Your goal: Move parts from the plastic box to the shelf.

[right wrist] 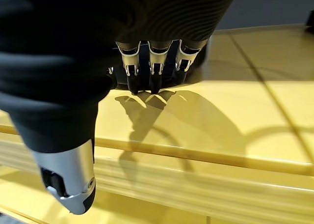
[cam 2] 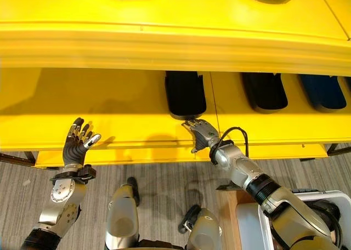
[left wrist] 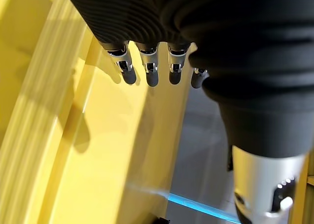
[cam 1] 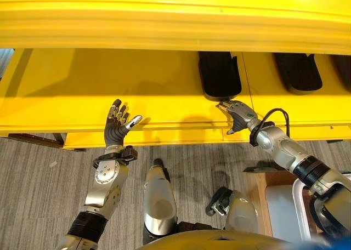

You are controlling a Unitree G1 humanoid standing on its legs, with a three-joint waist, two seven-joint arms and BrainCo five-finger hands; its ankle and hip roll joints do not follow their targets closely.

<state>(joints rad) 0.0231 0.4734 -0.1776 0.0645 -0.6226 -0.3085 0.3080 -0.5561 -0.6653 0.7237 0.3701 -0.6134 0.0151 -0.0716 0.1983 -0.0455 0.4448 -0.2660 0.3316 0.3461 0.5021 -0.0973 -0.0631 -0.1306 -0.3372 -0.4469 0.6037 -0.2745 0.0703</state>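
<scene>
- Your right hand (cam 2: 201, 132) is over the front lip of the yellow shelf (cam 2: 109, 104), fingers straight and released, tips right at the near end of a black part (cam 2: 185, 94) lying on the middle tier. Can't tell whether the tips touch it.
- In the right wrist view the fingers (right wrist: 155, 69) point at that same black part (right wrist: 196, 62), with nothing clamped between them and the thumb.
- Your left hand (cam 1: 116, 125) is raised at the shelf's front edge, well to the left of the part, fingers spread and empty, palm toward the shelf.
- Left wrist view agrees: fingers (left wrist: 151, 69) straight over bare yellow shelf surface, holding nothing.
- More parts sit on the same tier to the right: a black one (cam 2: 264, 92) just past a seam in the shelf, a dark blue one (cam 2: 323, 92) beyond it.
- The plastic box (cam 1: 299, 206) shows at lower right by your right arm, on a wooden stand (cam 1: 262, 206); its contents aren't visible.
</scene>
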